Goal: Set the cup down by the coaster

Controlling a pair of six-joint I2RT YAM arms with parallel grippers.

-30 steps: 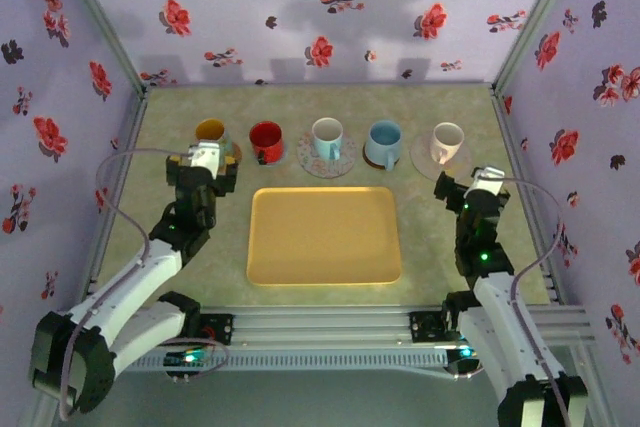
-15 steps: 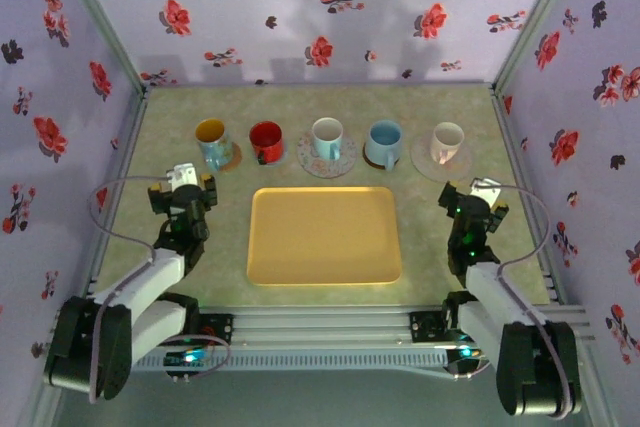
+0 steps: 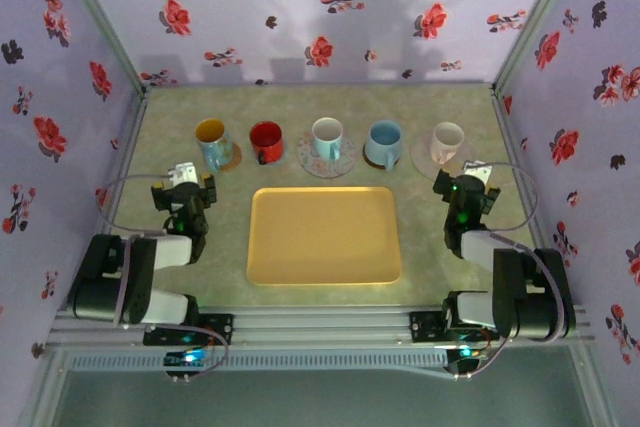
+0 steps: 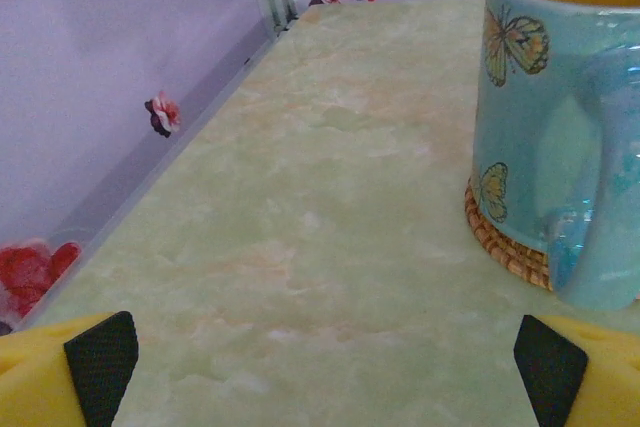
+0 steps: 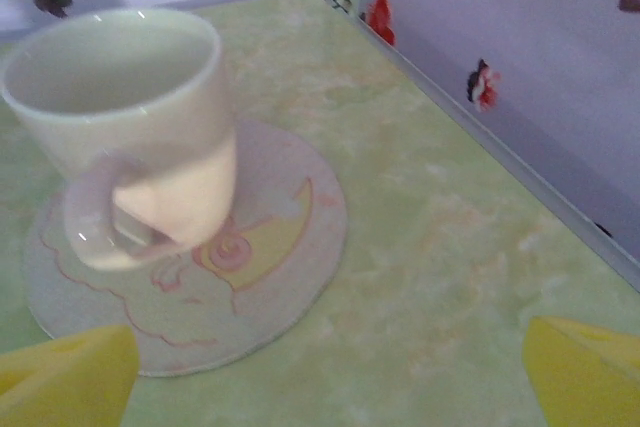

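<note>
Since blue cup [image 4: 545,117] sits on its coaster [image 4: 497,239] ahead of left pincer [image 4: 325,357], cream cup [image 5: 140,117] likewise ahead of right pincer [image 5: 330,367], both wide & empty, task prob. done.

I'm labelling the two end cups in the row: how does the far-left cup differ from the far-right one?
The left cup is light blue with butterflies and yellow inside; the right cup is plain cream. The left cup's woven coaster barely shows past its base; the right cup's pale coaster spreads well beyond it. Both stand upright on their coasters, handles facing the near side.
</note>
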